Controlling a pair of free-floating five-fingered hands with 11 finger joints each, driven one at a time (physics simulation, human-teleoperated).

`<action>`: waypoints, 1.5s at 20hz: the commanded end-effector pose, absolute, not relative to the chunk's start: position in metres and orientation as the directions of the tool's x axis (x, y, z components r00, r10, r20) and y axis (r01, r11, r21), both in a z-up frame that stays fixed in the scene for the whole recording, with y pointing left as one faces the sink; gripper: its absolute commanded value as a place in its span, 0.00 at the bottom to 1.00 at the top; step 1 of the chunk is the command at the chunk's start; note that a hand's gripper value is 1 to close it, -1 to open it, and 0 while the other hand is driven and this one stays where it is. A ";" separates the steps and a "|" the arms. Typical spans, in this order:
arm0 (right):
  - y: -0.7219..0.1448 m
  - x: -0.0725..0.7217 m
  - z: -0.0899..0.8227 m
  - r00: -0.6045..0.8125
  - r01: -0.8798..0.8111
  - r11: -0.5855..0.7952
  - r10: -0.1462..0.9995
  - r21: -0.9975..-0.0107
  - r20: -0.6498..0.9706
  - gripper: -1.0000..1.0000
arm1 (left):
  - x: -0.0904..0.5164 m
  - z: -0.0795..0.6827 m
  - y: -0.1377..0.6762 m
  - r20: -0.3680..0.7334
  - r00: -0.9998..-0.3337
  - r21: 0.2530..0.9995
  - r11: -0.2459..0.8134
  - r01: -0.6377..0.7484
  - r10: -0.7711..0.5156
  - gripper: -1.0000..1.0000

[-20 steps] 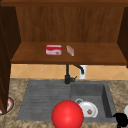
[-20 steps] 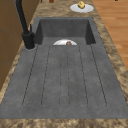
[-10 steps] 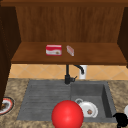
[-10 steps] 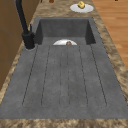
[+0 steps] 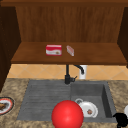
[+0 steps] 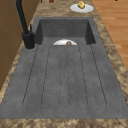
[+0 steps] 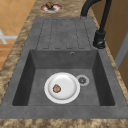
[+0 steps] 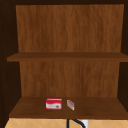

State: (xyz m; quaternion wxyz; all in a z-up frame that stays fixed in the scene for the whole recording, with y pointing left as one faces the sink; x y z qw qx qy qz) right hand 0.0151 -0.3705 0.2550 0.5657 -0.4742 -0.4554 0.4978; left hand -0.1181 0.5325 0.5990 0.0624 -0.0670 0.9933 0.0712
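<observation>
Three plates: one in the sink (image 7: 62,87), one at the bench's left (image 5: 5,105), one at its right (image 6: 81,8). Two boxes (image 5: 53,50) on the shelf, one red ball (image 5: 67,114), one tap (image 5: 67,75). One hand (image 5: 121,119).

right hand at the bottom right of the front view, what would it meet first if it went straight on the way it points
The right hand seems to point left, toward the sink. Going straight on, it would probably reach the sink's rim, then the white plate. Depth is unclear.

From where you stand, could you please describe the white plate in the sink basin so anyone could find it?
Look into the sink basin, right of the ribbed draining board. The white plate lies flat on its floor beside the drain. It carries one small brown morsel; the counter plates lie outside the sink.
</observation>
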 end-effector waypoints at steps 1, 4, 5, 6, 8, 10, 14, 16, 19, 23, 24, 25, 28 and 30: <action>-0.371 0.015 0.255 0.090 -0.131 0.055 0.995 -0.990 0.043 0.50 | -0.115 0.579 0.552 -0.133 -0.988 0.133 0.987 -0.091 -0.073 1.00; -0.371 0.015 0.255 0.090 -0.131 0.055 0.995 -0.990 0.043 0.50 | -0.111 0.582 0.563 -0.137 -0.990 0.132 0.989 -0.065 -0.047 1.00; -0.371 0.015 0.255 0.090 -0.131 0.055 0.995 -0.990 0.043 0.50 | -0.110 0.582 0.567 -0.136 -0.990 0.132 0.990 -0.056 -0.038 1.00; -0.371 0.015 0.255 0.090 -0.131 0.055 0.995 -0.990 0.043 0.50 | -0.109 0.582 0.571 -0.136 -0.990 0.131 0.990 -0.047 -0.029 1.00; -0.371 0.015 0.255 0.090 -0.131 0.055 0.995 -0.990 0.043 0.50 | -0.109 0.581 0.580 -0.136 -0.991 0.131 0.991 -0.034 -0.016 1.00; -0.371 0.015 0.255 0.090 -0.131 0.055 0.995 -0.990 0.043 0.50 | -0.113 0.580 0.591 -0.142 -0.990 0.130 0.991 -0.026 -0.007 1.00; -0.371 0.015 0.255 0.090 -0.131 0.055 0.995 -0.990 0.043 0.50 | -0.117 0.577 0.604 -0.136 -0.991 0.131 0.991 -0.028 -0.010 0.00; -0.371 0.015 0.255 0.090 -0.131 0.055 0.995 -0.990 0.043 0.50 | -0.128 0.576 0.620 -0.152 -0.988 0.166 0.986 -0.023 0.003 0.00; -0.371 0.015 0.255 0.090 -0.131 0.055 0.995 -0.990 0.043 0.50 | -0.133 0.562 0.641 -0.155 -0.988 0.184 0.983 -0.009 0.020 0.00; -0.371 0.015 0.255 0.090 -0.131 0.055 0.995 -0.990 0.043 0.50 | -0.142 0.542 0.674 -0.161 -0.987 0.200 0.980 -0.008 0.025 0.00; -0.371 0.015 0.255 0.090 -0.131 0.055 0.995 -0.990 0.043 0.50 | -0.142 0.537 0.680 -0.161 -0.987 0.203 0.979 -0.006 0.028 0.00; -0.371 0.015 0.255 0.090 -0.131 0.055 0.995 -0.990 0.043 0.50 | -0.140 0.530 0.687 -0.160 -0.987 0.205 0.979 -0.004 0.030 0.00; -0.371 0.015 0.255 0.090 -0.131 0.055 0.995 -0.990 0.043 0.50 | -0.135 0.505 0.691 -0.135 -0.990 0.230 0.973 0.005 0.037 0.00; -0.371 0.015 0.255 0.090 -0.131 0.055 0.995 -0.990 0.043 0.50 | -0.130 0.491 0.694 -0.135 -0.990 0.242 0.970 0.007 0.041 0.00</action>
